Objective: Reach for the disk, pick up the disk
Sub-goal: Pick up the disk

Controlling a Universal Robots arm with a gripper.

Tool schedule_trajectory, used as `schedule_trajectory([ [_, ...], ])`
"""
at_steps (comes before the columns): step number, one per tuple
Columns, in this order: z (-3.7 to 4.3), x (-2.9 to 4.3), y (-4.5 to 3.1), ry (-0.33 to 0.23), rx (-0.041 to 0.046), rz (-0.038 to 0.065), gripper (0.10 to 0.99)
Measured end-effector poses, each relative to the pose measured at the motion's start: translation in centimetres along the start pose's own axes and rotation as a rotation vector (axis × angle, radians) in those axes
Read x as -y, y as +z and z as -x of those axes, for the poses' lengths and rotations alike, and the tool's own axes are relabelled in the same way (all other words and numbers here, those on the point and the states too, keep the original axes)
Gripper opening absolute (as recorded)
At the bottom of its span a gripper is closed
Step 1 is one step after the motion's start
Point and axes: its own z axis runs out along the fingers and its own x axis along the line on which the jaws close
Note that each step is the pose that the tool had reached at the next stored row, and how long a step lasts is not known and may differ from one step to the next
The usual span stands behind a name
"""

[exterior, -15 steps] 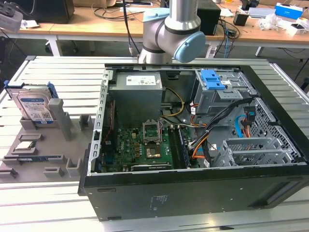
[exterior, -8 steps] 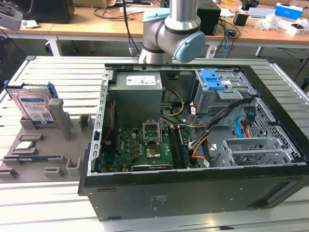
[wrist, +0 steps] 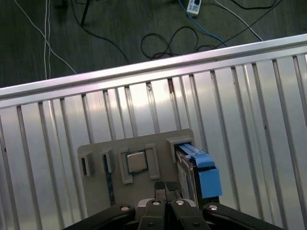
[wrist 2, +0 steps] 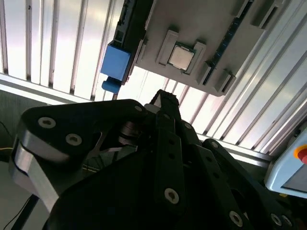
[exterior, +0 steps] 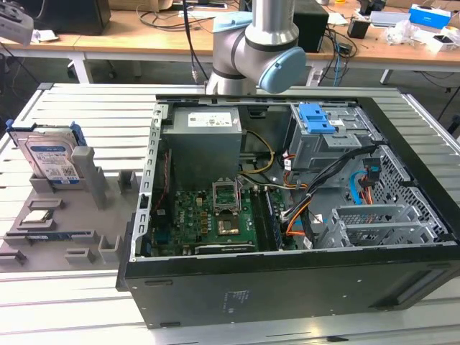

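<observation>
One arm (exterior: 266, 43) is on site; its grey joint with a pale blue cap rises behind the computer case (exterior: 287, 287) in the exterior view. The pincer (wrist: 166, 186) is directed down at the table and hangs clear of everything below it. In both wrist views its two black fingertips lie together with nothing between them. Directly ahead of the tips lies one processor chip (wrist: 135, 161), seated flat in a square pocket. Just to one side of the tips, apart from them, is the one disk (wrist: 187, 175). It stands on edge in a slot, with its blue bracket (wrist: 204, 172) on the end nearest the pincer. In the exterior view its white-and-blue label faces outward, at that view's left. Chip and disk both sit in one grey fixture (wrist: 144, 141), which lies flat beneath the pincer. The fixture rests on one table (wrist: 240, 120) of ribbed aluminium slats, bright with reflected light. Farther off on the same table is the one computer case, lying open, with one grey power supply box (exterior: 205, 140), a green board and loose wiring inside. Beyond the table edge is a dark floor (wrist: 120, 28) with several loose cables (wrist: 168, 38) across it. Wooden benches (exterior: 144, 39) carrying boxes and leads line the back of the room.
</observation>
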Motion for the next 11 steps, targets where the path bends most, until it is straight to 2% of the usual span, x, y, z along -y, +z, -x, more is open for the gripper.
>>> schedule_trajectory([
  [6,0.0,0.0,0.0,-0.072,-0.0027,0.0,0.106],
  [11,0.0,0.0,0.0,-0.092,-0.0035,0.0,0.106],
])
